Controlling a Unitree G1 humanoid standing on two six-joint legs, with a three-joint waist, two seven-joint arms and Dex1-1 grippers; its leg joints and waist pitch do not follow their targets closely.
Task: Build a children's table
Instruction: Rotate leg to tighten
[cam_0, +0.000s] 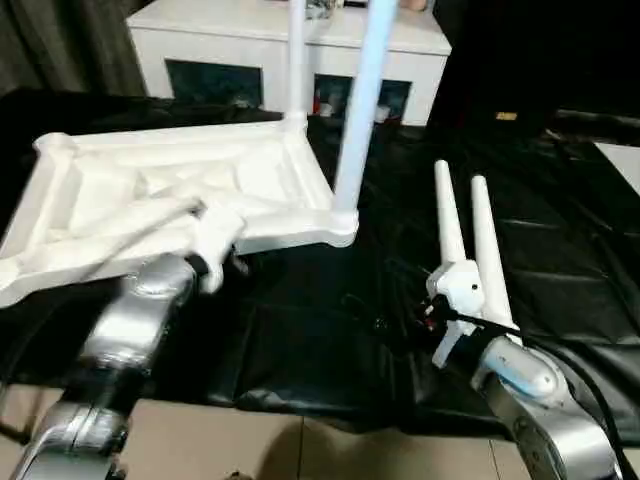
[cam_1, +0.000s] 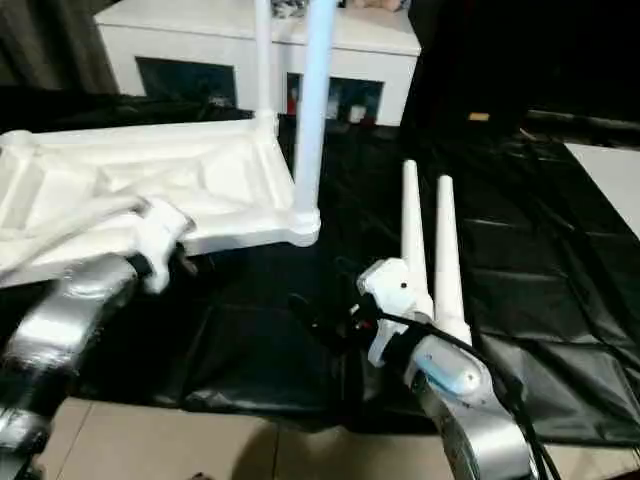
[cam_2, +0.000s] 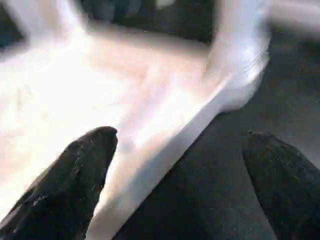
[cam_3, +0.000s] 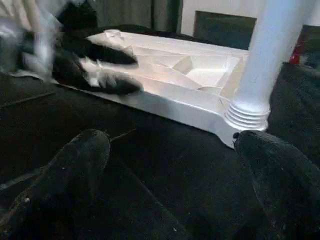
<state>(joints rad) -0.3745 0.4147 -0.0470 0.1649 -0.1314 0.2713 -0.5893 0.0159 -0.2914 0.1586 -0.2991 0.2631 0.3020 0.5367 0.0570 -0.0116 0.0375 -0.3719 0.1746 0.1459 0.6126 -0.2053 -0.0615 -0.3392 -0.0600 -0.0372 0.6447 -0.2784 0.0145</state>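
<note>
The white table top (cam_0: 150, 190) lies upside down on the black sheet, ribbed underside up. Two legs stand upright in its right-hand corner sockets, the near one (cam_0: 355, 110) and the far one (cam_0: 296, 60). Two loose legs (cam_0: 448, 215) (cam_0: 490, 250) lie side by side on the sheet at the right. My left gripper (cam_2: 182, 137) is open at the top's front rim, its fingers (cam_3: 107, 55) apart with the rim running between them. My right gripper (cam_3: 172, 142) is open and empty, low over the sheet beside the loose legs and facing the near corner socket (cam_3: 247, 117).
The black sheet (cam_0: 300, 330) covers the work area, with tan floor (cam_0: 250, 440) at its near edge. A white cabinet with glass doors (cam_0: 240, 50) stands behind the table top. A black cable (cam_0: 470, 320) runs across my right wrist.
</note>
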